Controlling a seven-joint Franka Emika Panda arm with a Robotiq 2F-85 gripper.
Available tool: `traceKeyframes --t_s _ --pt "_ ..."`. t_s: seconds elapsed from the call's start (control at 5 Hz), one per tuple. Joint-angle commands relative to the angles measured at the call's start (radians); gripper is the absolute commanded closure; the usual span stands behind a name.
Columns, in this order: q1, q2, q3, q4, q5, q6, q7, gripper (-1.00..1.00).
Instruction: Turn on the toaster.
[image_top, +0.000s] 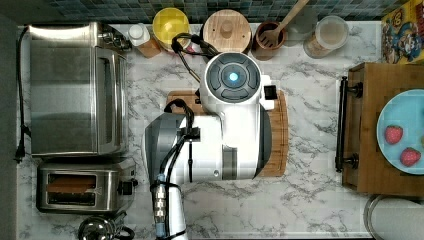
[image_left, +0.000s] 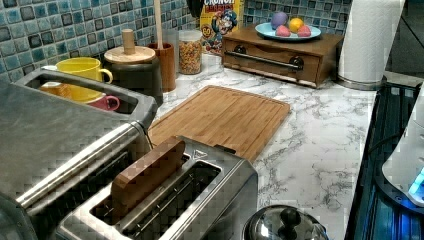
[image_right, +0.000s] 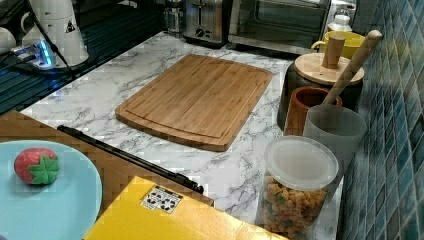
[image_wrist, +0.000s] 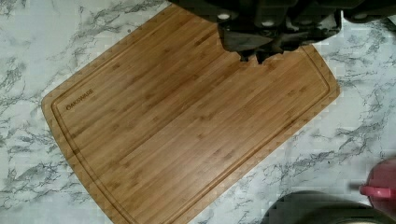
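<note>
The toaster (image_top: 82, 192) is a small steel box at the top view's lower left, with a black lever knob (image_top: 128, 187) on its side. A brown slice (image_left: 147, 172) stands in one slot of the toaster (image_left: 220, 185), which fills the left view's foreground. The right view shows the toaster (image_right: 205, 20) at the far end of the counter. My gripper (image_wrist: 253, 57) hangs shut and empty above the bamboo cutting board (image_wrist: 187, 121), well away from the toaster. My arm (image_top: 225, 125) covers the board in the top view.
A large toaster oven (image_top: 75, 90) stands beside the toaster. A steel pot lid (image_left: 285, 225) sits close to the toaster's lever side. Jars, a yellow mug (image_top: 171, 24) and a utensil holder (image_top: 268, 40) line the tiled wall. A wooden drawer box (image_top: 370, 130) carries a blue plate.
</note>
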Motion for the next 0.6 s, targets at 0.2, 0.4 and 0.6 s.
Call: traceKeyframes --t_s 0.2,0.4,0.6 --pt "0.001 -0.011 0.0 0.0 0.0 0.005 -0.004 1.0" --pt "0.01 -0.064 0.013 -0.084 0.012 0.062 -0.035 1.0" --pt "0.04 -0.147 0.04 -0.192 0.053 0.137 -0.118 1.0"
